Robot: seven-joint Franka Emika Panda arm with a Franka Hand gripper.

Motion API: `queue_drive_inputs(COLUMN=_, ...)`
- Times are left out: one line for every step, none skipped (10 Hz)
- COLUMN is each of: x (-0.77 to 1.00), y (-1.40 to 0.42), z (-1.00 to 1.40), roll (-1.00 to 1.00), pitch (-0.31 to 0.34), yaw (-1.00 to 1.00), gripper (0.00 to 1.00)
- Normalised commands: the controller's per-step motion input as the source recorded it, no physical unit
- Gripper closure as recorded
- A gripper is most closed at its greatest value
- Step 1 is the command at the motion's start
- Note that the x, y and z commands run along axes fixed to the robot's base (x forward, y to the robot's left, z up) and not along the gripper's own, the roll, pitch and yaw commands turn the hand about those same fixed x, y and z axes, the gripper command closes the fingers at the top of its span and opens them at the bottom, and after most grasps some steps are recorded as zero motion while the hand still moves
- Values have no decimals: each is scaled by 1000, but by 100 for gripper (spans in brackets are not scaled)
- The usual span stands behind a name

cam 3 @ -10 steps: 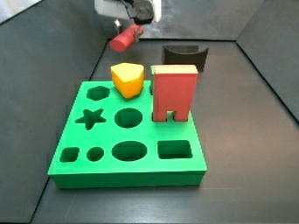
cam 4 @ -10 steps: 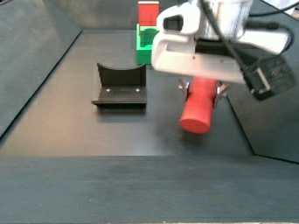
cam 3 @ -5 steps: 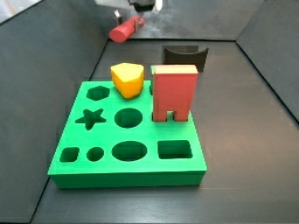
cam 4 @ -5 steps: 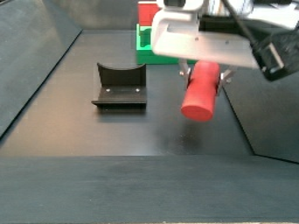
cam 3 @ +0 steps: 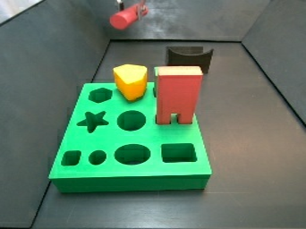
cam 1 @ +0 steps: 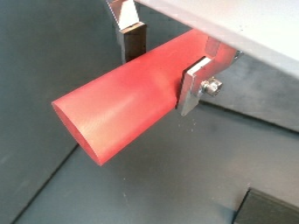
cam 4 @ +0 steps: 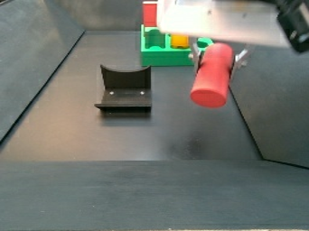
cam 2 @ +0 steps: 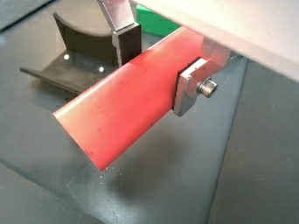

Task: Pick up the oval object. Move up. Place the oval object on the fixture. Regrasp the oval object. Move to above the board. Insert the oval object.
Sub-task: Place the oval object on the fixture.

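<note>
The claw is closed on the oval object, its two silver fingers pressing the red peg from opposite sides near the end nearer the wrist; the other finger shows only as a plate with a dark pad behind the peg. In both wrist views the free end of the peg juts out towards the camera, while the gripped end is hidden under the pale body of the claw.

In a side view the claw's white body is cut off by the top edge, and the oval object hangs beneath it, tilted, well clear of the dark floor. In a side view from the board's side, only the red peg and a scrap of the claw above it remain in the picture at the top edge.

The fixture stands on the floor, apart from the peg and off to one side of it; a wrist view shows its curved notch behind the peg, partly covered by it. In a side view it sits behind the red arch block, half hidden.

The board lies on the floor with the arch block and a yellow peg standing in it. In a side view only a far corner of the board shows behind the claw.
</note>
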Motion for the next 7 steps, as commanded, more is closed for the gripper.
queue_drive_inputs(x=-33, y=-2, z=848, roll=112, pitch=63, yaw=11, gripper=100)
queue_drive_inputs(x=-27, y=-2, z=719, roll=117, pitch=69, yaw=17, gripper=100)
queue_drive_inputs(x=-20, y=-1, z=544, roll=116, pitch=76, yaw=24, gripper=100)
queue_drive_inputs(x=-14, y=-1, z=455, roll=105, pitch=77, yaw=23, gripper=100)
queue_drive_inputs(x=-8, y=2, z=271, roll=88, pitch=82, yaw=20, gripper=100)
queue_drive_inputs(x=1000, y=-734, z=283, roll=-56, pitch=-270, yaw=1000, gripper=100)
queue_drive_inputs(x=1000, y=-728, z=245, roll=-59, pitch=-265, yaw=1000, gripper=100)
